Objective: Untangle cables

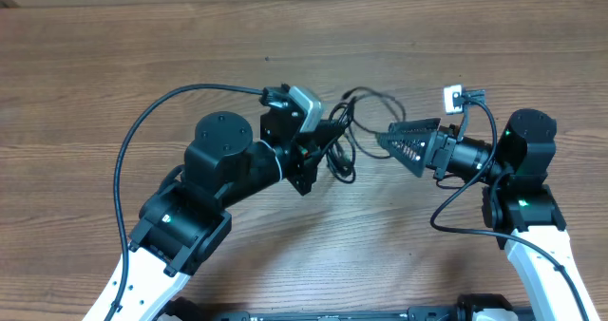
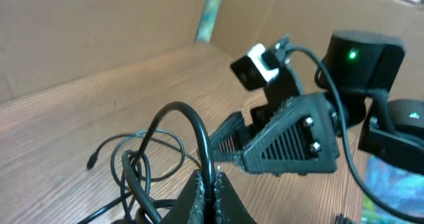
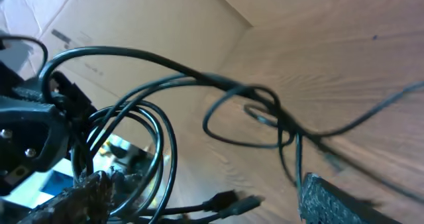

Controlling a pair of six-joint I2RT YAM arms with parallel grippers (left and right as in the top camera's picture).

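Left of centre in the overhead view, the left pincer (image 1: 326, 146) is pressed together on a strand of the cables (image 1: 342, 164). It probably holds the knot as an anchor, lifted well off the surface (image 1: 142, 55), so the other arm has something to pull against. The tangle sits at the middle of the frame between the two arms, with thin loops trailing toward the upper centre. Just to its right, the right pincer (image 1: 386, 139) points left into those loops, apparently lining up on one to draw out.

From above, neither pincer's state can be read. The left wrist view settles its own: fingers (image 2: 199, 197) at the bottom centre are shut on a thick strand that arches up (image 2: 197, 123), and a loose plug end (image 2: 91, 163) lies at the lower left. The right wrist view shows its fingers (image 3: 86, 194) spread to the lower corners, gripping nothing. Loops cross ahead of them, and two plug ends (image 3: 228, 202) lie at the lower centre.
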